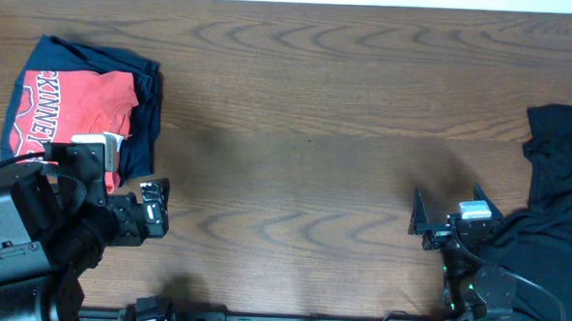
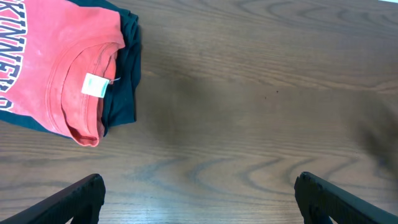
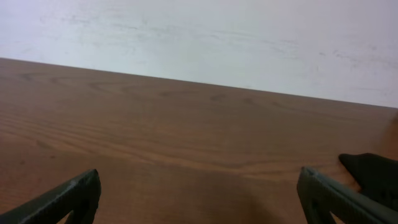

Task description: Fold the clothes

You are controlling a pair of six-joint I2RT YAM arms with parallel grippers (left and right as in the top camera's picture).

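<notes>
A: A dark wood-grain desk (image 1: 307, 132) filled the overhead frame. In the right wrist view a plain white wall (image 3: 199, 37) stood behind its far edge.
B: And the clothes?
A: The coral-red T-shirt (image 1: 81, 103) lay folded at the upper left. It sat on a navy garment (image 1: 151, 106) that showed along its top and right edges.
B: Which way did it point?
A: The collar and its white tag (image 2: 95, 85) faced the right of the frame, and the white lettering ran up the left side. The long axis went roughly left to right, tilted a touch.
B: The black garment (image 1: 555, 192)?
A: It was rumpled at the right edge.
B: Claws?
A: The left claw (image 1: 158, 208) gaped wide near the shirt's lower right corner, gripping nothing. The right claw (image 1: 450, 211) was spread just as wide and empty, just left of the black cloth.
</notes>
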